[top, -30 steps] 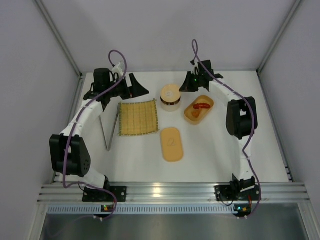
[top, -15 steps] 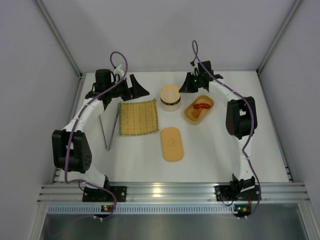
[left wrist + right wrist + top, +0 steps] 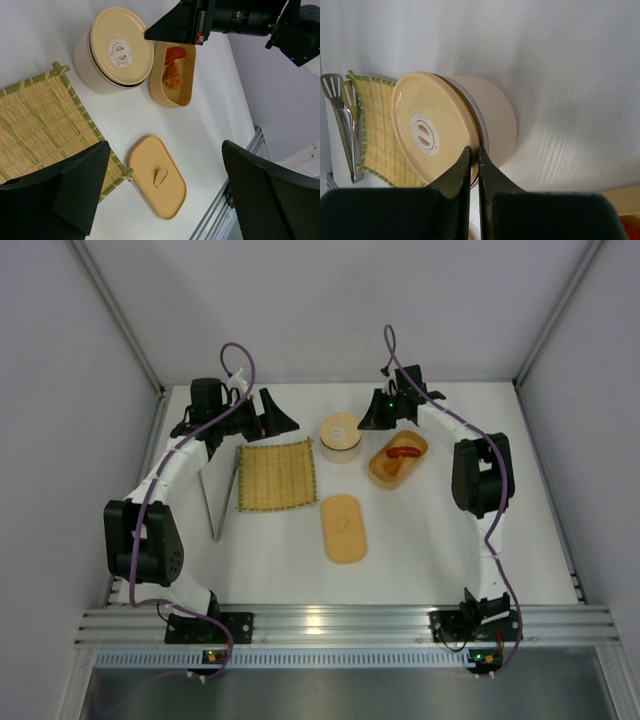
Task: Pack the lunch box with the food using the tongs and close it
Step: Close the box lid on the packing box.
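tongs (image 3: 212, 512) lie untouched left of the mat (image 3: 275, 475). left gripper (image 3: 275, 418) hovers by the mat's far edge, jaws wide apart and empty, probably lining up for them. right gripper (image 3: 474, 150) is pinched together at the round bowl's (image 3: 492, 120) lid rim. left wrist shows the lunch box (image 3: 184, 95) open, food (image 3: 173, 75) inside, lid (image 3: 157, 177) lying apart. right wrist misses all that.
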